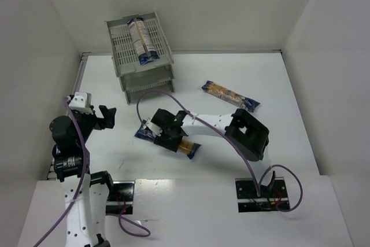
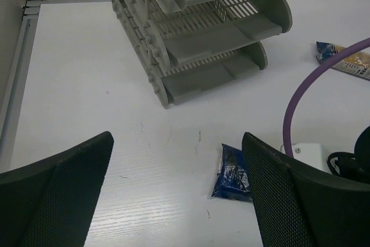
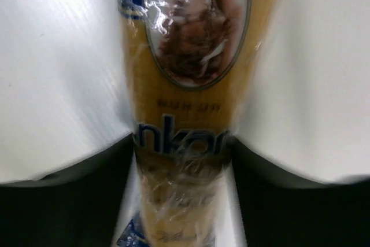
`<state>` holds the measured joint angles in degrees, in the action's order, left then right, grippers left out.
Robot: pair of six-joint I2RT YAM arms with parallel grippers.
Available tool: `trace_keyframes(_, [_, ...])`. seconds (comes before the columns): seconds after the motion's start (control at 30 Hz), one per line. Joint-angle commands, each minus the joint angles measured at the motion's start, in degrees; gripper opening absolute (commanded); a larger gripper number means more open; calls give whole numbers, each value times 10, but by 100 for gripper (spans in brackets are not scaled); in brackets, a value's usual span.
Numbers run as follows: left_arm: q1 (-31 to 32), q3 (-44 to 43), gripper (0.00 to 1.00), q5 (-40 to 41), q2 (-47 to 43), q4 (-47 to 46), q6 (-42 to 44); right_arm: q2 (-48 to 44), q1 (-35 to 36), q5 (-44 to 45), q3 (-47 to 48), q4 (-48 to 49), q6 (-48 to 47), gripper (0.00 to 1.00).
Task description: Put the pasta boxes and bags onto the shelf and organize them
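Note:
Three pasta bags with dark blue ends show. One lies lengthwise on the top tray of the grey three-tier shelf at the back. Another lies flat on the table right of the shelf. The third lies on the table in the middle; my right gripper straddles it, and both fingers press its sides. Its blue end shows in the left wrist view. My left gripper hovers open at the left, nothing between its fingers, facing the shelf.
White walls close the table in on the left, back and right. A purple cable loops over the right arm near the shelf's front. A metal rail runs along the table's left edge.

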<state>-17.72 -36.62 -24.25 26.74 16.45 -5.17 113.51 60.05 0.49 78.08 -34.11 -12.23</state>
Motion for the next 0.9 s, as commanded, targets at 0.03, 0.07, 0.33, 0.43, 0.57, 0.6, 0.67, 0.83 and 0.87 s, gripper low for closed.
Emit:
trace_keyframes(0.03, [-5,-6,99,10,-7,-16,-18,35,22,29,-4,20,35,41])
trace_keyframes(0.07, [-5,-6,99,15,-7,-16,-18,35,22,29,-4,20,35,18])
trace_keyframes(0.33, [-5,-6,99,20,-7,-16,-18,-35,-27,-113,93,-65,-9,0])
trace_keyframes(0.43, [-5,-1,99,25,-7,-21,-23,-65,-66,-196,158,-93,5,0])
trace_keyframes(0.57, [-5,-1,99,15,-7,-21,-28,-84,-91,-260,220,-86,55,0])
trace_keyframes(0.6, [-5,-6,99,5,-7,-21,-34,-84,-100,-265,228,-81,83,0])
trace_keyframes(0.67, [-5,-25,99,-63,4,-27,-64,-84,-116,-283,240,-66,109,0])
trace_keyframes(0.83, [1,-17,99,-209,51,-117,-271,-84,-149,-297,269,-33,178,0])
trace_keyframes(0.87, [1,3,99,-219,51,-117,-278,-84,-149,-297,269,-32,184,0])
